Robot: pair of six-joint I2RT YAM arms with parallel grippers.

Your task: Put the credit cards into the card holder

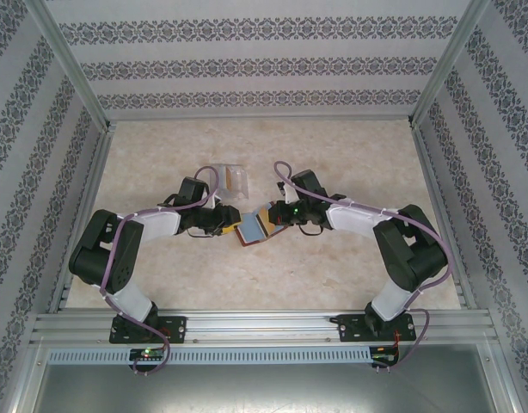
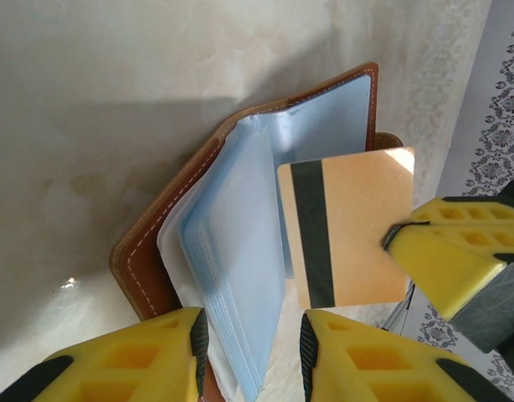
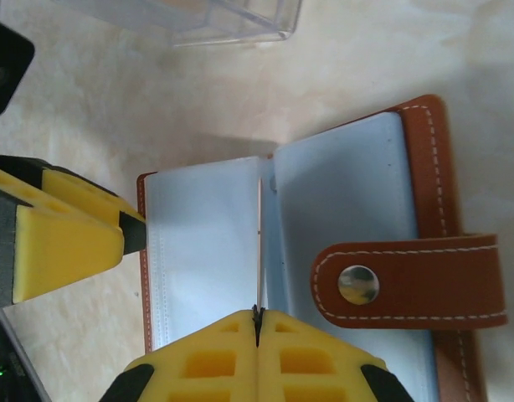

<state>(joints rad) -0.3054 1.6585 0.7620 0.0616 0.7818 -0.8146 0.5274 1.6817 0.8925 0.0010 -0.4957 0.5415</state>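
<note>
A: The right gripper is pressed together on the orange card, which is held on edge over the open card holder, mid-table.
B: And the left gripper?
A: Part open around the holder's left cover and leaves. Insertion is judged under way; a pocket mouth must be met squarely. Both arms are stretched inward, wrists tipped down.

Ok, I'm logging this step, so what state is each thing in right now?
card holder: open, snap tab undone.
orange card: lifted, whole face showing, not in a pocket.
left fingers: part open at the card holder's edge.
right fingers: shut on the orange card.
clear box: beyond the holder, open or shut unclear.
</note>
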